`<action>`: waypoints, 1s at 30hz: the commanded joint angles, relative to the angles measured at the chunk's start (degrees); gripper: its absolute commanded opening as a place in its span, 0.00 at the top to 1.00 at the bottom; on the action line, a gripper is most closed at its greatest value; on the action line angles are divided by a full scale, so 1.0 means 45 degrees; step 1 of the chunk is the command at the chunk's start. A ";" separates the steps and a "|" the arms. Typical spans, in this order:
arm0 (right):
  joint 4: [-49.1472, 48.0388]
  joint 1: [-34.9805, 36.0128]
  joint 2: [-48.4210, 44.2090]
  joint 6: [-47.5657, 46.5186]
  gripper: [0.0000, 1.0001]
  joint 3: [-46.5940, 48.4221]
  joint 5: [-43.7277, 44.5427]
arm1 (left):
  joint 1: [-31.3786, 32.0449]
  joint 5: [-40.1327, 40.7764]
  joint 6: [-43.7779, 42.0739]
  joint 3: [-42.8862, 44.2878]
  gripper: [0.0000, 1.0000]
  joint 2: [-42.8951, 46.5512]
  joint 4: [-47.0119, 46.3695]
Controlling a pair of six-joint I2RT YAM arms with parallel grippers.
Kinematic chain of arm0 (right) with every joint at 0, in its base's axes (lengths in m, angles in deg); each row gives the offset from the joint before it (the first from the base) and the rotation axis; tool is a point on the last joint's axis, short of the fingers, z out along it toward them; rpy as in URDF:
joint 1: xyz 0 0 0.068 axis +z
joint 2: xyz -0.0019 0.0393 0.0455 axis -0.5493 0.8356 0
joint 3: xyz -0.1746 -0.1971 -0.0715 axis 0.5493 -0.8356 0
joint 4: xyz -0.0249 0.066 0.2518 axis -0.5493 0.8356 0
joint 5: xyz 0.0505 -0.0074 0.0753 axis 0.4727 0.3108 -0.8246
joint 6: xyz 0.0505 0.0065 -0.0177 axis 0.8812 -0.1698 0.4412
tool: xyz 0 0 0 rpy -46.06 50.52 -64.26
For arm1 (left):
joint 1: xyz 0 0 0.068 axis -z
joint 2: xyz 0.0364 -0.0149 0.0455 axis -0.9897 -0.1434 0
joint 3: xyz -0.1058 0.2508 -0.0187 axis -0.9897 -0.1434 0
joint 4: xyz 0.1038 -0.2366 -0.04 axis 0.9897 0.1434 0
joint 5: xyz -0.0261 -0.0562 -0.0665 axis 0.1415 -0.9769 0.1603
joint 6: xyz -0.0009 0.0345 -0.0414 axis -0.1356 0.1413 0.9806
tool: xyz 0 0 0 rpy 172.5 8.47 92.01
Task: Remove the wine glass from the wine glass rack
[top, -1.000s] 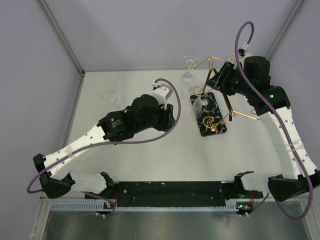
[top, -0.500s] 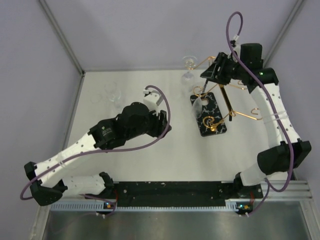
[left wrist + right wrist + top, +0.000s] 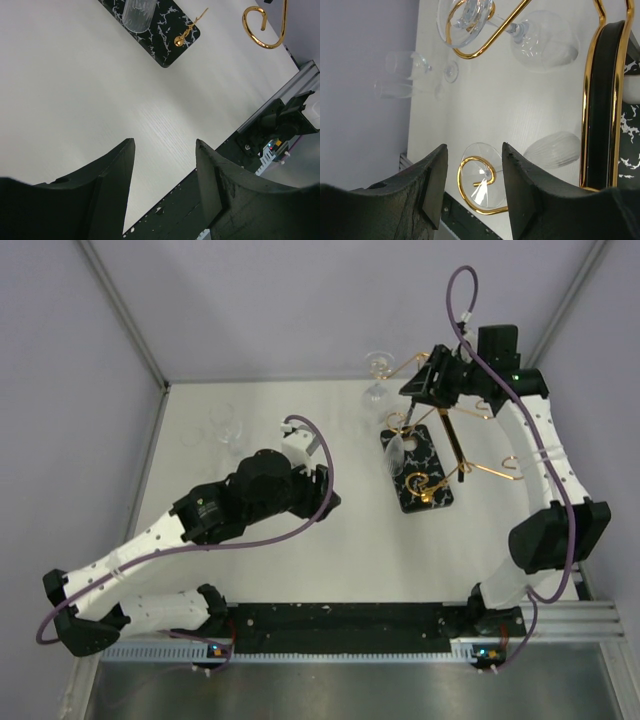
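Observation:
The wine glass rack point(image 3: 417, 469) is a gold wire stand on a black marbled base. A ribbed wine glass point(image 3: 553, 150) hangs upside down from it, its round foot point(image 3: 481, 177) caught on a gold spiral. My right gripper point(image 3: 475, 147) is open just above that foot, one finger on each side, touching nothing. In the top view this gripper point(image 3: 418, 386) is at the rack's far end. A second wine glass point(image 3: 543, 43) hangs from another arm. My left gripper point(image 3: 165, 142) is open and empty over bare table, well left of the rack's base point(image 3: 167, 37).
Two more clear glasses point(image 3: 225, 426) stand on the table at the far left, also seen in the right wrist view point(image 3: 402, 76). A gold spiral arm end point(image 3: 264, 29) sticks out toward the near right. The black rail point(image 3: 340, 625) runs along the near edge.
My right arm has shifted a little at the rack's far end and now hovers over a hanging glass's foot. My left arm has drawn back a little. Both grippers have opened a little.

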 commanded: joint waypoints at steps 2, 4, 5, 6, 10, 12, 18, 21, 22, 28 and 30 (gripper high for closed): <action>-0.0400 -0.0125 0.0097 -0.0362 0.53 -0.0067 -0.0489 | -0.0033 -0.0102 0.0019 0.0090 0.43 0.0189 -0.0541; -0.0380 -0.0125 0.0059 -0.0382 0.55 -0.0184 -0.0529 | -0.0033 -0.0121 0.0019 0.0090 0.43 0.0189 -0.0560; -0.0380 -0.0106 0.0020 -0.0421 0.56 -0.0262 -0.0529 | -0.0033 -0.0102 0.0039 0.0071 0.43 0.0170 -0.0560; -0.0380 -0.0106 -0.0019 -0.0479 0.56 -0.0341 -0.0529 | -0.0033 -0.0102 0.0058 0.0051 0.43 0.0189 -0.0560; -0.0380 -0.0145 -0.0176 -0.0616 0.56 -0.0809 -0.0393 | -0.0033 -0.0219 0.0136 -0.0027 0.43 0.0189 -0.0658; -0.0439 -0.0145 -0.0176 -0.0636 0.56 -0.0985 -0.0412 | -0.0033 -0.0258 0.0156 -0.0066 0.43 0.0209 -0.0658; -0.0536 -0.0183 -0.0293 -0.0578 0.58 -0.1240 -0.0879 | -0.0033 -0.0141 0.0156 -0.0125 0.43 0.0287 -0.0716; -0.0575 -0.0242 -0.0371 -0.0402 0.61 -0.1298 -0.1173 | -0.0033 -0.0160 0.0175 -0.0144 0.44 0.0228 -0.0736; -0.0614 -0.0242 -0.0391 -0.0324 0.61 -0.1298 -0.1212 | -0.0033 -0.0141 0.0195 -0.0164 0.44 0.0209 -0.0755; -0.0634 -0.0340 -0.0547 -0.0148 0.68 -0.1357 -0.1622 | -0.0033 -0.0199 0.0253 -0.0242 0.44 0.0228 -0.0872; -0.0615 -0.0359 -0.0586 -0.0089 0.71 -0.1376 -0.1720 | -0.0033 -0.0219 0.0254 -0.0223 0.44 0.0189 -0.0873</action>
